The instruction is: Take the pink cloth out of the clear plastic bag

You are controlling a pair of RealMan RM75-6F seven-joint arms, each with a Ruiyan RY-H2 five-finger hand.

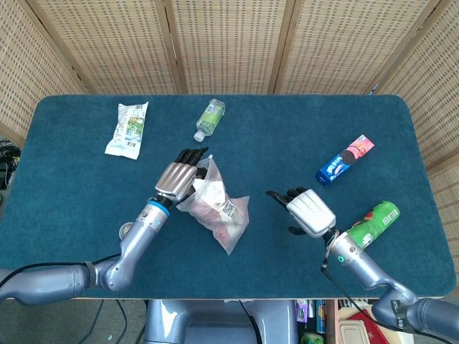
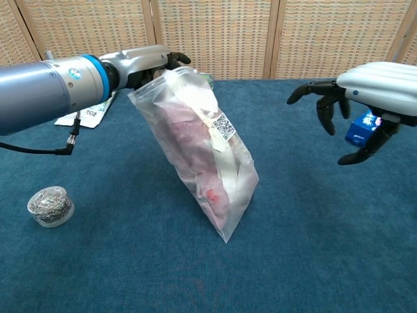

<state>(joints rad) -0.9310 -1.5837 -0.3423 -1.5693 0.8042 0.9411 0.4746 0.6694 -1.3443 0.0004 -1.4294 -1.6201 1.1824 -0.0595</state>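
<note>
Left hand near the middle of the table, gripping the top of the clear plastic bag, with the pink cloth showing inside. Bag slanting from the hand toward the front edge. Right hand just right of the bag, apart from it, fingers spread and holding nothing. White snack packet near the back left corner. Small green bottle lying by the back edge. Blue and pink cookie pack toward the right edge. Green can lying near the front right corner, beside the right arm.
</note>
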